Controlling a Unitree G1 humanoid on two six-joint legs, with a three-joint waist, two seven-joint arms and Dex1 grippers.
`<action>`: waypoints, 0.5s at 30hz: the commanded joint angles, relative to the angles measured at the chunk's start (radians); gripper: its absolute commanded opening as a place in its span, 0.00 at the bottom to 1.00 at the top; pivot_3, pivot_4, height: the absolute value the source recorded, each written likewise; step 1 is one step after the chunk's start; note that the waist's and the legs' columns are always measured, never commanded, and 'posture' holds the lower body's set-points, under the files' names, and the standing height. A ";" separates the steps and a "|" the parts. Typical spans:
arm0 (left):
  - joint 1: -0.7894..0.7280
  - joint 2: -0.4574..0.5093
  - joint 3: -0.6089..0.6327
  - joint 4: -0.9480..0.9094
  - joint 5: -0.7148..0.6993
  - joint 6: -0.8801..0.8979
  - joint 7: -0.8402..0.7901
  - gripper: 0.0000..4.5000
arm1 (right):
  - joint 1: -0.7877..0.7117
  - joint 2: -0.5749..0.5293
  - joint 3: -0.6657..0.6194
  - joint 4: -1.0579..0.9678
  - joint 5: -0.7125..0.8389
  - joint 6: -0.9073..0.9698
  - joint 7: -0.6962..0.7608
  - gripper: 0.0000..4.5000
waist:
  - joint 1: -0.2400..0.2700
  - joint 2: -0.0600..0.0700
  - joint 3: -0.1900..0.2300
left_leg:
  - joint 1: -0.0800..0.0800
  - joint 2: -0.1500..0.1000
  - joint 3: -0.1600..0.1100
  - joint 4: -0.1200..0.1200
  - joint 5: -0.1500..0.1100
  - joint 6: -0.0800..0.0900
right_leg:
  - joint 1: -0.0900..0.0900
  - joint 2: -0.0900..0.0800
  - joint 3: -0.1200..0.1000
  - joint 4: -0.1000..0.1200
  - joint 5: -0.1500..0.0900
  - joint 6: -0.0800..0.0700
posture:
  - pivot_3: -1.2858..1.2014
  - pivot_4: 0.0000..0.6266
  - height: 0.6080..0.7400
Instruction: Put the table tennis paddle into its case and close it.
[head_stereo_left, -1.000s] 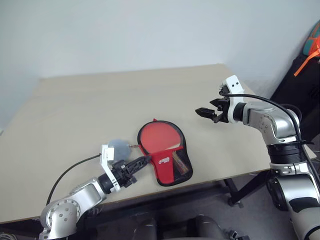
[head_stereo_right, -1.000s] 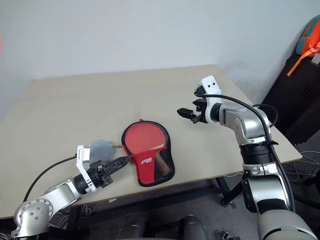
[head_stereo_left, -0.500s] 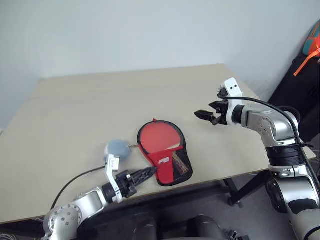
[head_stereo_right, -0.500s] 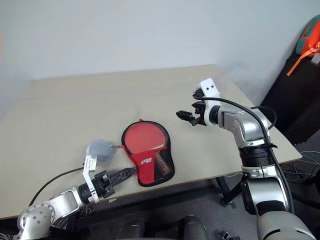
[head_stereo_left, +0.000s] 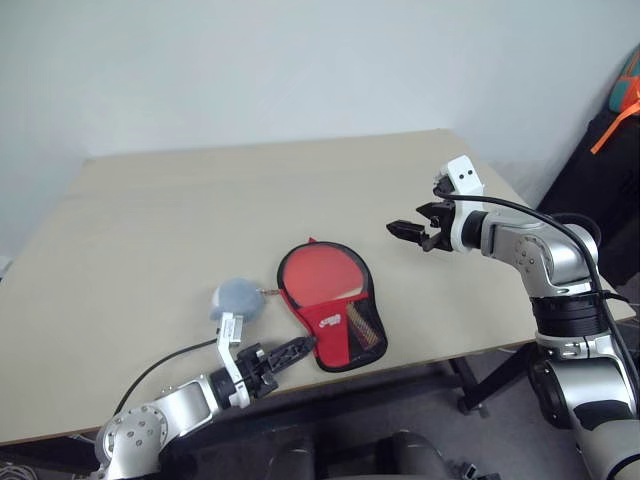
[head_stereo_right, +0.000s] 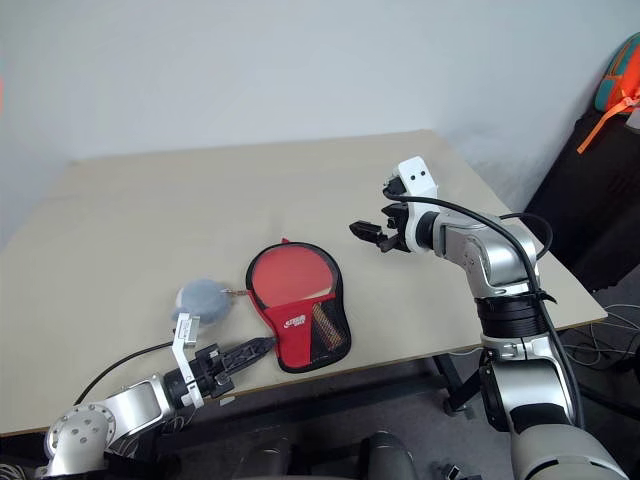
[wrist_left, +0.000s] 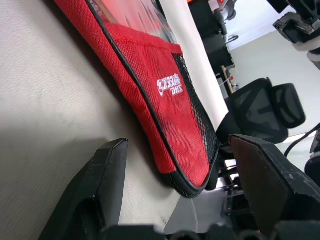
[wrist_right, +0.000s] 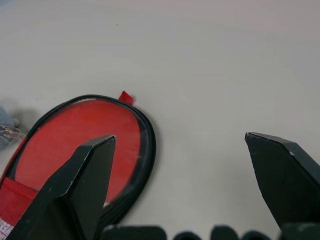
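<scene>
Two pincers in play here, and neither one is holding anything. The case (head_stereo_left: 331, 305) lies flat on the beige table (head_stereo_left: 180, 220), close to the near edge, round end pointing away from the robot and the narrow end with the red logo panel and black mesh toward it. Through the clear side you can see the red face of the table tennis paddle (head_stereo_left: 315, 274) sitting inside, with a sliver of the light wooden handle showing just above the red panel. Can't tell from these shots whether the zip is fully shut.

Left pincer (head_stereo_left: 297, 349) is down low at the near table edge, just beside the case's narrow end, fingers spread apart. In the left wrist view the red panel and the black piped rim sit between and just past those fingers (wrist_left: 100, 195), but I can't see any actual contact.

Right pincer (head_stereo_left: 408, 231) hangs in the air above the table, off to the right of the case and well apart from it, fingers wide.

Small pale blue-grey soft lump (head_stereo_left: 236, 298) sits on the table just left of the case's round end.
</scene>
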 joint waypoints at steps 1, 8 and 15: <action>-0.052 -0.031 -0.002 0.054 -0.049 0.036 0.064 0.76 | -0.004 0.010 -0.035 -0.047 0.019 0.004 -0.014 1.00 | 0.001 0.000 0.000 | 0.000 0.000 0.000 0.000 0.000 0.000 | 0.000 0.000 0.000 0.000 0.000 0.000 | 0.52 0.00 0.74; -0.165 -0.048 -0.013 0.110 -0.105 0.110 0.157 0.76 | 0.003 0.031 -0.036 -0.064 0.032 0.017 -0.033 1.00 | 0.009 0.000 0.000 | 0.000 -0.002 -0.001 0.001 0.000 0.000 | 0.001 0.000 -0.001 0.000 0.000 0.000 | 0.52 0.00 0.74; -0.235 -0.059 -0.023 0.145 -0.092 0.150 0.232 0.76 | 0.006 0.047 -0.039 -0.078 0.038 0.027 -0.050 1.00 | 0.009 0.000 0.000 | 0.000 -0.002 -0.002 0.002 0.000 0.000 | 0.002 0.000 -0.001 0.000 0.000 0.000 | 0.52 0.00 0.74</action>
